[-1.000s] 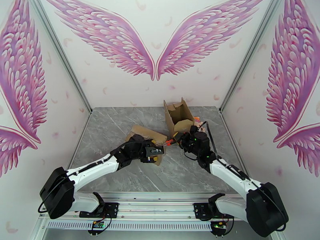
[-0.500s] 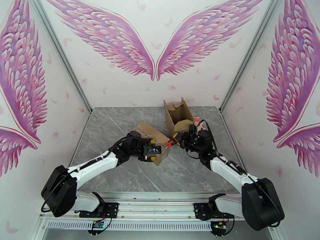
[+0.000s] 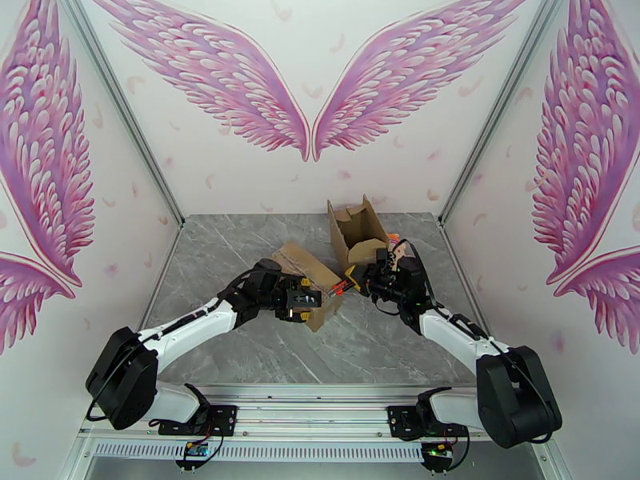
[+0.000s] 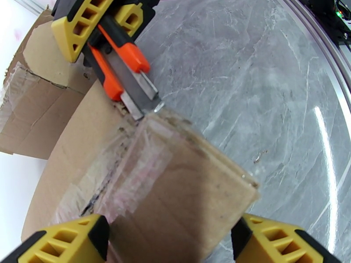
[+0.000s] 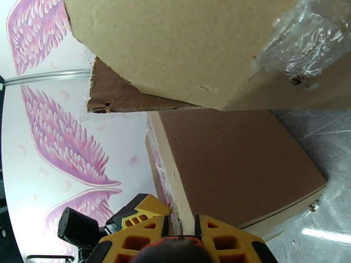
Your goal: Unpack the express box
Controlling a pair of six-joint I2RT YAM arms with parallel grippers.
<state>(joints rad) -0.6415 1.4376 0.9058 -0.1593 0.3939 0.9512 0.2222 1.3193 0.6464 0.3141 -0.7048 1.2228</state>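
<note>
Now the brown box (image 3: 306, 272) sits near the middle of the gray table (image 3: 240, 346). The left gripper (image 3: 309, 301) has it by the near end. Its yellow fingers (image 4: 66, 242) are wide apart, one on each side of the box, and they squeeze it between them. I cannot tell if the box lies flat or is tipped up a bit. The right gripper (image 3: 359, 277) comes in from the other side. Its own fingers (image 4: 83, 27) are close together and pinch an orange knife (image 4: 125, 69). The silver blade sticks out, and its tip is right at the top edge of the brown box, where the clear tape (image 4: 136, 172) runs along the seam. The tape looks wrinkled and a little dirty. Behind the right gripper, near the back wall, stands another box (image 3: 358, 227) with its flaps open. From the right wrist, the brown box lies just below one of those flaps.
</note>
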